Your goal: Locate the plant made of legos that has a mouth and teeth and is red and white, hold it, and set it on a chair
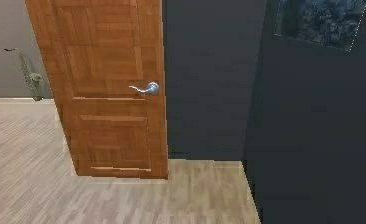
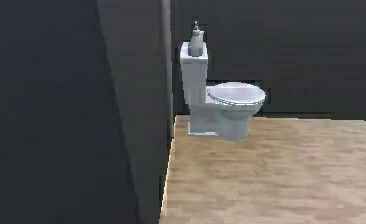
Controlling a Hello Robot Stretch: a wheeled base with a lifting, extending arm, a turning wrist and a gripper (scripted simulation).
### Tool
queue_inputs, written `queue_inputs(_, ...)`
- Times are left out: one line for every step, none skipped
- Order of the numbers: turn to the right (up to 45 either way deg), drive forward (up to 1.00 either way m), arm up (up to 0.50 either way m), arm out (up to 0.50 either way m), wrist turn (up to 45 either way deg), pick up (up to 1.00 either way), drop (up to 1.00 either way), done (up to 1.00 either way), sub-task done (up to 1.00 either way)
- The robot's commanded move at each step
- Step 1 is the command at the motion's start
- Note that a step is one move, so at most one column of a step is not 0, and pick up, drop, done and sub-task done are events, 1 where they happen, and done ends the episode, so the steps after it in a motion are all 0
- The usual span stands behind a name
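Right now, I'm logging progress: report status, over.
Wooden door ahead, dark wall beside it. Toilet on arm side, small greyish thing on its tank.

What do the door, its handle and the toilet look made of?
Door: wood by its look, warm brown with grain and raised panels, satin finish. Handle: probably metal, silvery with a bright glint. Toilet: likely glazed ceramic, smooth white with a soft shine.
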Motion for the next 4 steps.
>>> queue_inputs(-15.0,0.0,0.0,0.0,0.0,0.0,0.0,0.0,0.0)
queue_inputs(0.0,0.1,0.0,0.0,0.0,0.0,0.0,0.0,0.0)
queue_inputs(27.0,0.0,0.0,0.0,0.0,0.0,0.0,0.0,0.0)
queue_inputs(0.0,0.5,0.0,0.0,0.0,0.0,0.0,0.0,0.0)
